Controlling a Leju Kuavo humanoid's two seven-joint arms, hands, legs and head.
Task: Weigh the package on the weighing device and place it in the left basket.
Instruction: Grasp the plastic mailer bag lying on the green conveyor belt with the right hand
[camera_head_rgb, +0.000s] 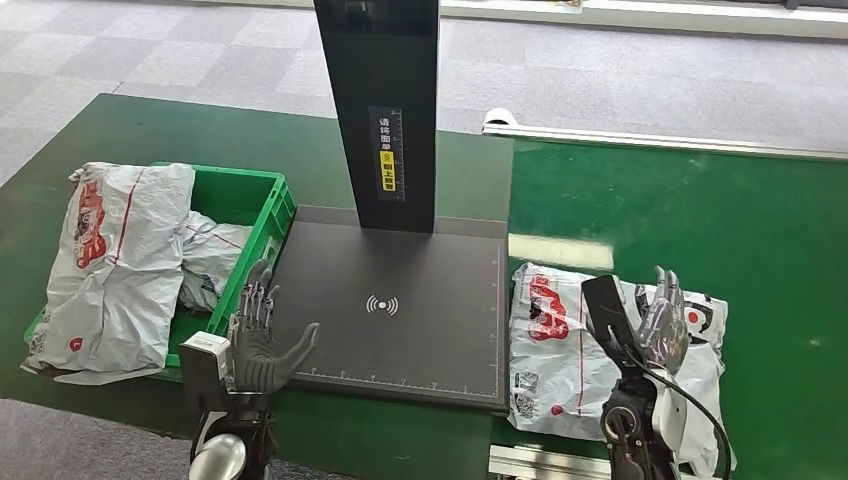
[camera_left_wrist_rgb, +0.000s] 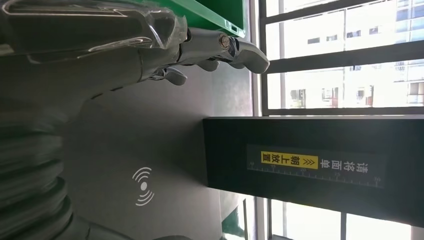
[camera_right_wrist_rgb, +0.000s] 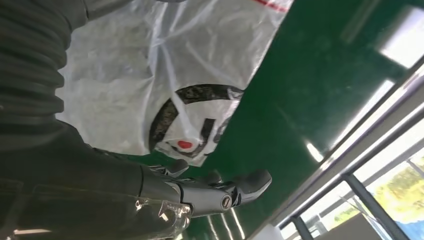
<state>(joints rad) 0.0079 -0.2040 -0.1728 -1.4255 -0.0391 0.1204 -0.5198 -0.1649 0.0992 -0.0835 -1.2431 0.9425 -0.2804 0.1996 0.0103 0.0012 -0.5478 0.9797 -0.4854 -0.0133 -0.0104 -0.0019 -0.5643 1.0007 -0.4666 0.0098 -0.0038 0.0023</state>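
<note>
Pickup is the step I judge to be in hand: the weighing device (camera_head_rgb: 400, 310), a dark platform with a tall black post at centre frame, carries nothing, so the weighing is not yet done. The package (camera_head_rgb: 560, 350) I mean to weigh, a white plastic mailer with red print, lies flat on the green tabletop (camera_head_rgb: 740, 230) at lower right of the head view, just beside the platform's right edge.

My right robot hand (camera_head_rgb: 664, 318) hangs over that package's right half with its fingers spread and pointing up-frame, gripping nothing; in the right wrist view the fingers (camera_right_wrist_rgb: 250, 184) sit just past the mailer's printed corner, and I cannot tell whether they touch it. My left robot hand (camera_head_rgb: 262, 340) is at lower left, fingers apart and thumb out toward the platform's left edge, also holding nothing.

The green basket (camera_head_rgb: 262, 205) at left of frame already holds white mailers (camera_head_rgb: 120, 260), one draped over its near rim.

Next, I reckon, the right robot hand must come down and close on the limp plastic, then carry it left onto the platform. Thin film may bunch or slip, so a firm gather looks wise.
</note>
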